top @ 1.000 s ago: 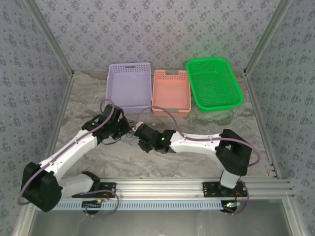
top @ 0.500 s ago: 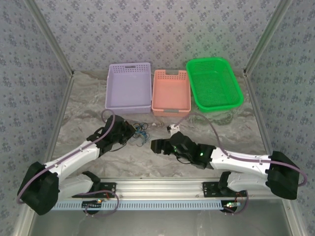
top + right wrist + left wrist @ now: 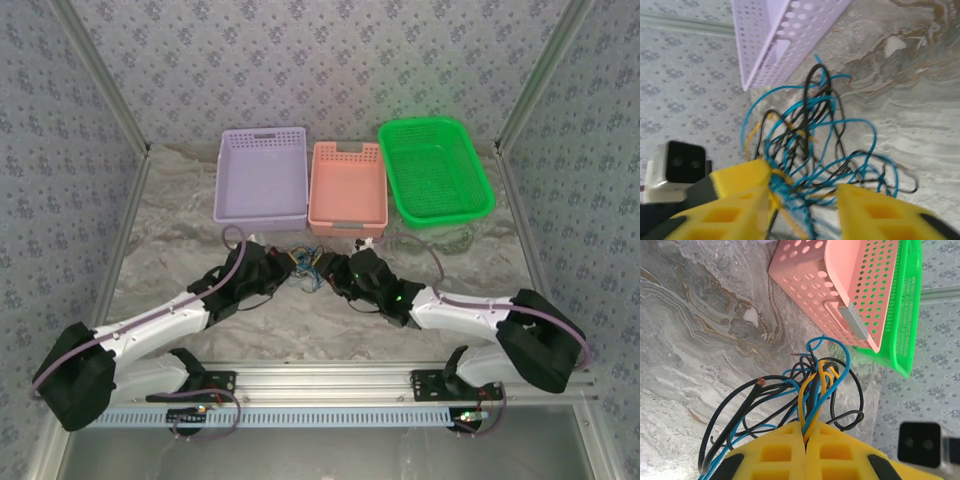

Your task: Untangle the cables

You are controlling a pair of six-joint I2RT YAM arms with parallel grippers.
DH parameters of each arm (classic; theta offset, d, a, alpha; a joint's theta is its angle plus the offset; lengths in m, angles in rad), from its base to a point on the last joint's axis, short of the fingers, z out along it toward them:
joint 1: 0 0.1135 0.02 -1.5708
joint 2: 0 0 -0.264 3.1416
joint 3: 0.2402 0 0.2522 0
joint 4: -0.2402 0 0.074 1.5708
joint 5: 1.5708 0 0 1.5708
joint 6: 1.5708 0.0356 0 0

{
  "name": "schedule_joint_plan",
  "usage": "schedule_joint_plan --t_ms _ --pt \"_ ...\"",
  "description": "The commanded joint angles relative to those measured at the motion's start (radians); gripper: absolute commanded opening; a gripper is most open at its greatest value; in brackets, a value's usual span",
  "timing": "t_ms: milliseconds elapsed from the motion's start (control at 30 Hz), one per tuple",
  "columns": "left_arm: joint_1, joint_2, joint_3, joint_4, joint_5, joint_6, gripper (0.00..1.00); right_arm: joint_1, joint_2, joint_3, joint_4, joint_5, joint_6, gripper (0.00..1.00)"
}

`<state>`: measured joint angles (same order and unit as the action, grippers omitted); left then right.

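Right gripper (image 3: pixel 804 184) has swung back in from its drawn-off position half a second ago and now sits at the cables (image 3: pixel 308 270); the left arm has edged forward and rightward with the bundle.

Location: cables hang in a loose knot from the left gripper, above the desk (image 3: pixel 170 225), between the two grippers, just in front of the pink basket (image 3: pixel 348 190).

Left gripper (image 3: pixel 805 434): pinched fully together on several strands (yellow, blue and black) running out from between its pads.

Right gripper: jaws parted to a moderate gap. Blue and black loops lie in that gap, bunched against one finger, the other clear of them. Not clamped, as far as the wrist view shows.

Handling (judgement): very thin, light, floppy wire with some spring in the loops. It will snag on itself and drag the whole knot if pulled hard. Best purchase is a single outer loop or a free end, e.g. the black strand with a bare copper tip (image 3: pixel 760 381), while the left grip anchors the rest.

Containers: purple basket (image 3: pixel 260 180), pink basket and green basket (image 3: pixel 436 170) stand in a row at the back. All three look empty.
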<state>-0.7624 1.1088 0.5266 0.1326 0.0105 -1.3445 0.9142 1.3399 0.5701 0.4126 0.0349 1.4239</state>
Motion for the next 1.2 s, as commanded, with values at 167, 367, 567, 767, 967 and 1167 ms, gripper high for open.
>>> schedule_joint_plan --t_ms 167,367,567,767,967,1167 --pt "-0.011 -0.044 0.039 -0.048 -0.023 0.052 0.0 -0.022 -0.148 0.071 -0.395 0.128 -0.181 0.0" --pt "-0.009 -0.081 0.103 -0.261 -0.087 0.162 0.0 -0.056 -0.334 0.126 -0.687 0.241 -0.357 0.0" --pt "-0.008 -0.078 0.138 -0.436 -0.193 0.224 0.0 -0.097 -0.38 0.205 -0.857 0.27 -0.494 0.0" --pt "0.006 -0.148 0.124 -0.559 -0.314 0.251 0.0 -0.157 -0.453 0.243 -0.957 0.287 -0.539 0.0" --pt "0.024 -0.151 0.079 -0.505 -0.263 0.265 0.0 -0.193 -0.432 0.236 -0.952 0.262 -0.555 0.0" --pt "0.023 -0.076 0.084 -0.454 -0.209 0.285 0.0 -0.203 -0.369 0.238 -1.008 0.298 -0.551 0.0"
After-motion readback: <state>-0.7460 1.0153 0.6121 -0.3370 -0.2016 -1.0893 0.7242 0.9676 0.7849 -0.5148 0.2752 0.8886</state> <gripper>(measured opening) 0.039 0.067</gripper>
